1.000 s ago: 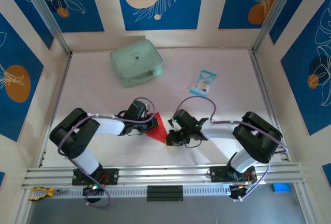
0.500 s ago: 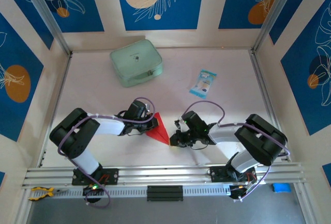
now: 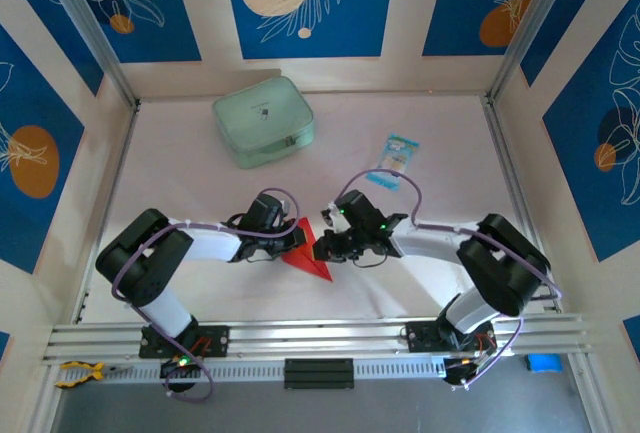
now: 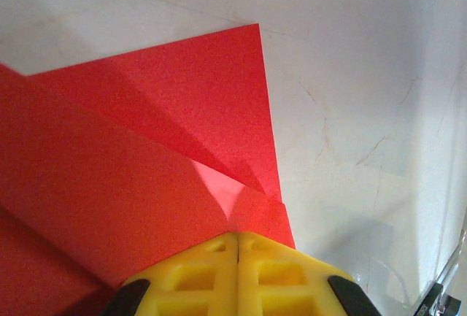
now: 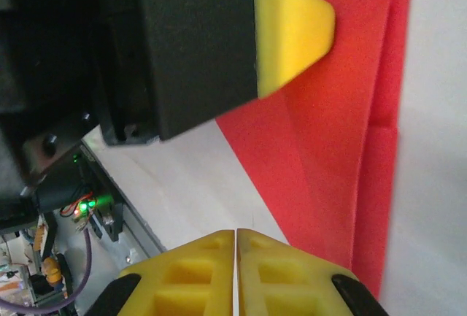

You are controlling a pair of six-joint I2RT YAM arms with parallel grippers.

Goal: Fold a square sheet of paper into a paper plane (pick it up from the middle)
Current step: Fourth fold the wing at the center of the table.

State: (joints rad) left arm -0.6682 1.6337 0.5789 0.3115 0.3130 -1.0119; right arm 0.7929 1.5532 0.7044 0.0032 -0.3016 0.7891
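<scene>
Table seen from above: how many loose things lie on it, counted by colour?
Red: 1, the folded sheet of paper
Pale green: 1, the zip pouch
Blue and white: 1, the small packet
Total: 3

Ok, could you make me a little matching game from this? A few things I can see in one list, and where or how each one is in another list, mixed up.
Things:
1. red paper
2. green pouch
3. blue-white packet
4. left gripper

Descriptions:
a. towards the back, right of centre
b. yellow fingers shut together
c. folded, near the front, in the middle
d. towards the back, left of centre

Pairs: 1-c, 2-d, 3-a, 4-b.
</scene>
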